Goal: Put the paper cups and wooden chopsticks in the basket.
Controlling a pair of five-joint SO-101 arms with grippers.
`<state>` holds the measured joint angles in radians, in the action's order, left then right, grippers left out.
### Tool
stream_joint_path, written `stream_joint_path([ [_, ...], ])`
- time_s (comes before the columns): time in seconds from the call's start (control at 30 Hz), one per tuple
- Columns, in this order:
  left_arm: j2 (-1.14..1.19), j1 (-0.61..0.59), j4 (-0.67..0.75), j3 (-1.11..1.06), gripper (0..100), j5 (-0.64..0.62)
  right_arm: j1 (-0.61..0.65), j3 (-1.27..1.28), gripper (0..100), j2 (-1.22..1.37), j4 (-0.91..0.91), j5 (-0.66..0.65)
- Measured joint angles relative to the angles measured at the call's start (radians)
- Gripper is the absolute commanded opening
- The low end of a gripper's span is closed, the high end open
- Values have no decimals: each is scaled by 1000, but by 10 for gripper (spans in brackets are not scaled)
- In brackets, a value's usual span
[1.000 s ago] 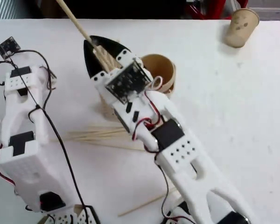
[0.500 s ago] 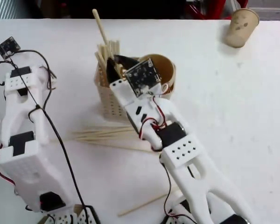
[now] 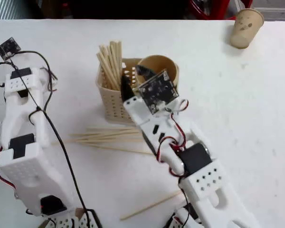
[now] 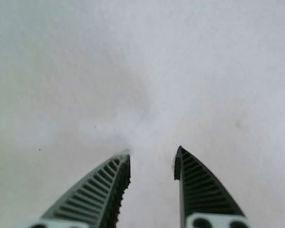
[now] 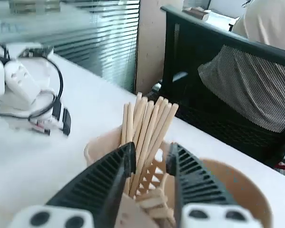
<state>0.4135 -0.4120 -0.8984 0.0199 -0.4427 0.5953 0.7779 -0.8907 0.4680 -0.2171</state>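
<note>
The right hand point(image 5: 151, 149) hovers over the basket point(image 3: 115, 107), jaws slightly parted and gripping nothing. Upright chopsticks point(image 3: 111, 61) and one paper cup point(image 3: 170, 66) stand inside the basket. The loose chopsticks point(image 3: 107, 137) lie on the worktop point(image 3: 237, 118) just beside the basket, on the arms' side, long axis along its wall (the right forearm crosses one end). We judge the right hand nearer. The left hand point(image 4: 152, 152) is open, holding nothing. A second paper cup point(image 3: 244, 28) stands well apart from the basket.
</note>
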Motion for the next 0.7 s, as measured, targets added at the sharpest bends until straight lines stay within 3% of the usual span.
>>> stream_joint_path([
  [0.2,0,-6,0,0,168,0,123,0,126,63,362,-411],
  [0.3,0,-8,0,0,168,0,135,11,157,183,479,-519],
  [0.47,0,-8,0,0,168,0,138,31,169,443,457,-621],
  [0.7,0,-8,0,0,168,0,157,38,167,752,221,-683],
])
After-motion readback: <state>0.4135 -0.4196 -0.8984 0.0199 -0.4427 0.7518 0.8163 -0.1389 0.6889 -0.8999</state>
